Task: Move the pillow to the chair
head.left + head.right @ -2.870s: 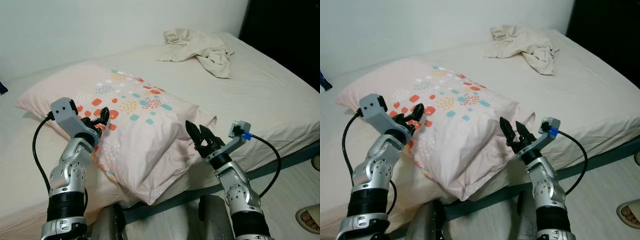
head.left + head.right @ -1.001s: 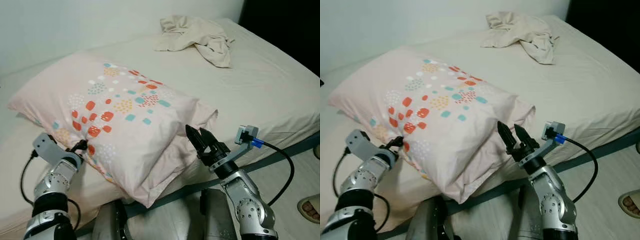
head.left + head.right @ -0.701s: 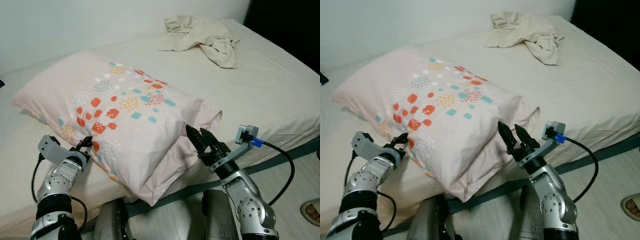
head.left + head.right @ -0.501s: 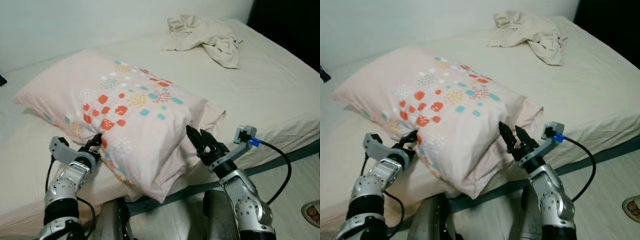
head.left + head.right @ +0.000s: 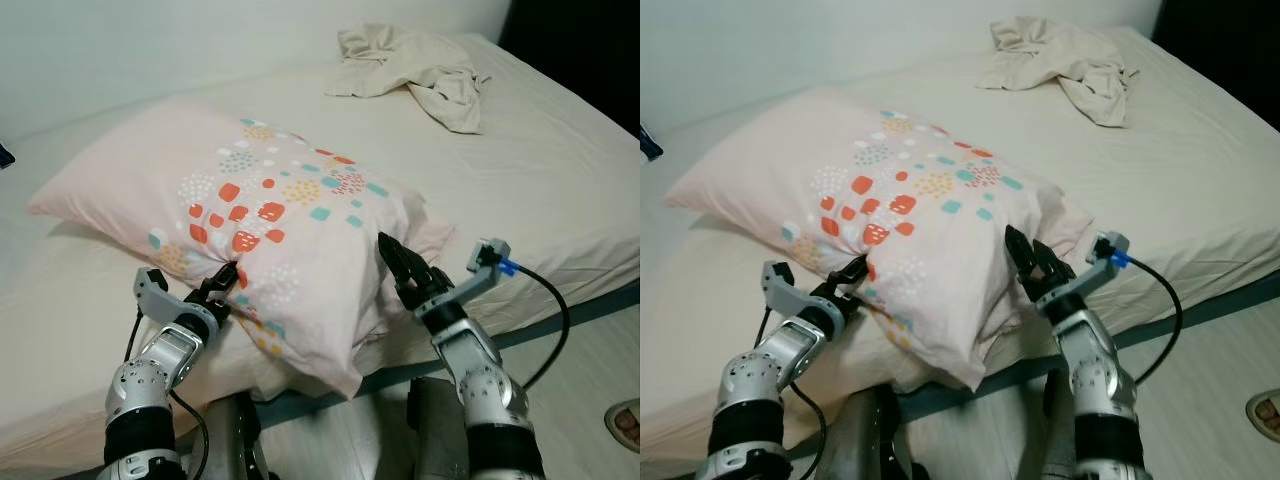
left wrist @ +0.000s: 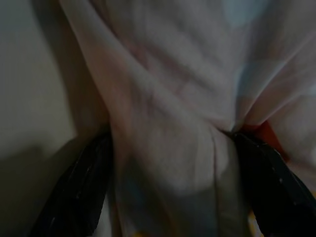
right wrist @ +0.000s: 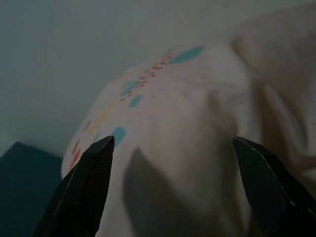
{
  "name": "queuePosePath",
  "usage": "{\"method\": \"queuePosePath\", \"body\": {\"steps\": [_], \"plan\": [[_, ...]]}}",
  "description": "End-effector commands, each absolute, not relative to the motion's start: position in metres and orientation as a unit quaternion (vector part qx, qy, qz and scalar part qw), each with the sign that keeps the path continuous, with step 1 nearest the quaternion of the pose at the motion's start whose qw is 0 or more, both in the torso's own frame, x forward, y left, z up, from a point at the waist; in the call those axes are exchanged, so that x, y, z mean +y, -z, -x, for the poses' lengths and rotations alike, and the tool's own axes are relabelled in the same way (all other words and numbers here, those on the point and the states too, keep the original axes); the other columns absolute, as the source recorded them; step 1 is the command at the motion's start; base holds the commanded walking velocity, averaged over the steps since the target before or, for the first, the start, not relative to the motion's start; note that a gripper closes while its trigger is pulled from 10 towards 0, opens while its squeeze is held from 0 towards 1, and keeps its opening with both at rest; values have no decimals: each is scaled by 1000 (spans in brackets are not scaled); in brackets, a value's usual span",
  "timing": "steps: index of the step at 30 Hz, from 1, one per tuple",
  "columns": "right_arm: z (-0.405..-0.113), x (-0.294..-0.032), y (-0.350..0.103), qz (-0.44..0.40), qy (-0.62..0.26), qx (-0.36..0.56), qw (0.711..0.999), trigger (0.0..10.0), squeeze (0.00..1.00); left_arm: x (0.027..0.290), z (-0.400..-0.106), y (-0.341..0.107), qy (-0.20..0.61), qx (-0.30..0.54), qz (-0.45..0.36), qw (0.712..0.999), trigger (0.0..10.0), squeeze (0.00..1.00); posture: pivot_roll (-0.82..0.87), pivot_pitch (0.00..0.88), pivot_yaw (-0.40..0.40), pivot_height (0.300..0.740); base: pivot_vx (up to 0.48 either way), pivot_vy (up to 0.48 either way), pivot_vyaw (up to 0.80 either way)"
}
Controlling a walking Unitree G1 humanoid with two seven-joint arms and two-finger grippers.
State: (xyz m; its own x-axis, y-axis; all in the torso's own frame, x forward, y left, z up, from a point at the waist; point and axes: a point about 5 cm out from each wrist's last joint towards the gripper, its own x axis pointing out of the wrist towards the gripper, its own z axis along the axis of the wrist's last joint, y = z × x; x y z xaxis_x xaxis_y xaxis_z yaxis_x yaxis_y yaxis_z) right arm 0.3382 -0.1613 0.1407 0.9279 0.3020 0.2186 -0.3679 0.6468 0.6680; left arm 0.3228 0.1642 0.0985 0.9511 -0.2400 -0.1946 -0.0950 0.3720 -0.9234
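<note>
On the bed (image 5: 560, 170), pink dotted pillow (image 5: 250, 210), left gripper (image 5: 222, 285) jaws open around its edge, right gripper (image 5: 398, 265) jaws wide.

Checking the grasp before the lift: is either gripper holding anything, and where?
Left gripper is open around the pillow's near-left edge fabric; right gripper is open against the pillow's right end.

— Where did your left arm sit?
— Low on my near left, forearm reaching forward; my left gripper (image 5: 224, 283) had its fingers (image 6: 81, 187) open around cloth.
— And the right?
— My right gripper (image 5: 1027, 258) was on the near right, fingers (image 7: 89, 182) spread wide apart, closed on nothing.
</note>
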Motion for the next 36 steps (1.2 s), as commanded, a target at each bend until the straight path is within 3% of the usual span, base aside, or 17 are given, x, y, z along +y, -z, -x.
{"method": "queuePosePath", "body": {"steps": [1,10,16,17,19,30,31,32,36], "plan": [[-339,-159,-126,-383,-161,-14,909,10000,0,157,-317,-93,57,176,556,810,10000,0,-57,303,159,536,0,0,0],[-353,-169,-110,-420,-85,40,903,10000,0,162,-312,-98,58,173,551,815,10000,0,-39,311,162,536,0,0,0],[-356,-151,-121,-424,-166,36,890,10000,0,160,-312,-101,61,172,550,815,10000,0,-39,319,165,536,0,0,0],[-352,-134,-127,-406,-228,31,884,10000,0,157,-311,-101,65,174,553,813,10000,0,-40,316,164,536,0,0,0],[-351,-124,-130,-394,-256,31,882,10000,0,155,-310,-101,69,176,554,811,10000,0,-40,314,164,536,0,0,0],[-357,-127,-128,-375,-221,48,899,10000,0,138,-308,-103,100,182,565,798,10000,0,-52,310,161,536,0,0,0],[-359,-131,-127,-370,-206,50,905,3451,0,131,-308,-105,111,182,564,798,0,0,-56,310,158,536,0,0,0],[-359,-133,-126,-370,-199,49,906,78,0,127,-308,-106,116,181,565,797,0,0,-57,309,158,536,0,0,0],[-359,-134,-127,-369,-199,45,907,0,0,123,-309,-108,122,178,566,796,0,0,-60,306,155,536,0,0,0]]}}
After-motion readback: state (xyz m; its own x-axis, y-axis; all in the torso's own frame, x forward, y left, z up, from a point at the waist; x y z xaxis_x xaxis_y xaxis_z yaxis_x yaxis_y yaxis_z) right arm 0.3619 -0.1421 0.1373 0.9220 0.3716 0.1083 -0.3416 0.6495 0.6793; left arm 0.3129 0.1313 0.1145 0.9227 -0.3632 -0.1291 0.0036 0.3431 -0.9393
